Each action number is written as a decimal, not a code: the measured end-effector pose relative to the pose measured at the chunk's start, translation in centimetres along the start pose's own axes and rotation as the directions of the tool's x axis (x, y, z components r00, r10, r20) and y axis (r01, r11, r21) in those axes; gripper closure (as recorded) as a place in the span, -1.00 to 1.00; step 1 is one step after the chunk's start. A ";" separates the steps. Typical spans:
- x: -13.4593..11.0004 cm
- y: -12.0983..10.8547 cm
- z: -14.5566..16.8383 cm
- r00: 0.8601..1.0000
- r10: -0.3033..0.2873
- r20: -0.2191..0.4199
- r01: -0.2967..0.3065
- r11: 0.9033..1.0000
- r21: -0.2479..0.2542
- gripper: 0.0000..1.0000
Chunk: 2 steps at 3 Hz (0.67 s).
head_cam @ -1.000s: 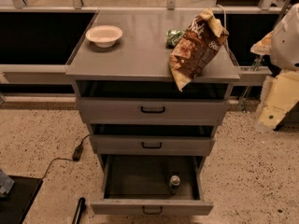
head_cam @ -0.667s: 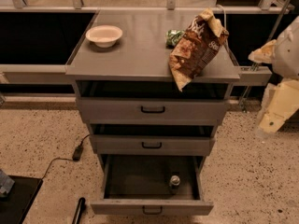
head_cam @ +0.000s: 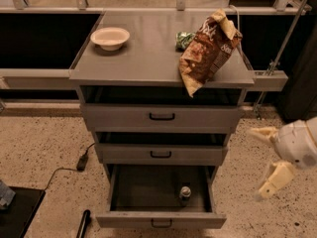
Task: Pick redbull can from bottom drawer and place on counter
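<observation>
One redbull can (head_cam: 185, 193) stands upright in the open bottom drawer (head_cam: 143, 187), towards its front right, with nothing else in the drawer. Above it are two shallower drawers, the middle drawer (head_cam: 129, 153) and the top drawer (head_cam: 124, 117), making three in all. The bench (head_cam: 148, 53) carries one white bowl (head_cam: 110, 37), one green packet (head_cam: 184, 38) and one brown chip bag (head_cam: 210, 51) overhanging its front edge. The single pincer (head_cam: 257, 162) hangs right of the cabinet, well apart from the can, with its two fingers spread and holding nothing.
</observation>
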<state>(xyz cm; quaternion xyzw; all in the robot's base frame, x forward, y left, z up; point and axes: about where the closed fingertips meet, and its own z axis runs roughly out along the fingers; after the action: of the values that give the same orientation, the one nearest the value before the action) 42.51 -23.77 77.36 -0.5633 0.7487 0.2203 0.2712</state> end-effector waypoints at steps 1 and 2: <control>5.2 2.2 8.6 0.986 0.119 0.119 -0.101 0.984 -0.145 -1.00; 7.5 3.3 17.3 0.972 0.182 0.145 -0.136 0.950 -0.282 -1.00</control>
<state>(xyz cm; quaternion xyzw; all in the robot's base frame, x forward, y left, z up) 40.43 -17.32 59.48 -0.5119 0.7288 0.3887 0.2359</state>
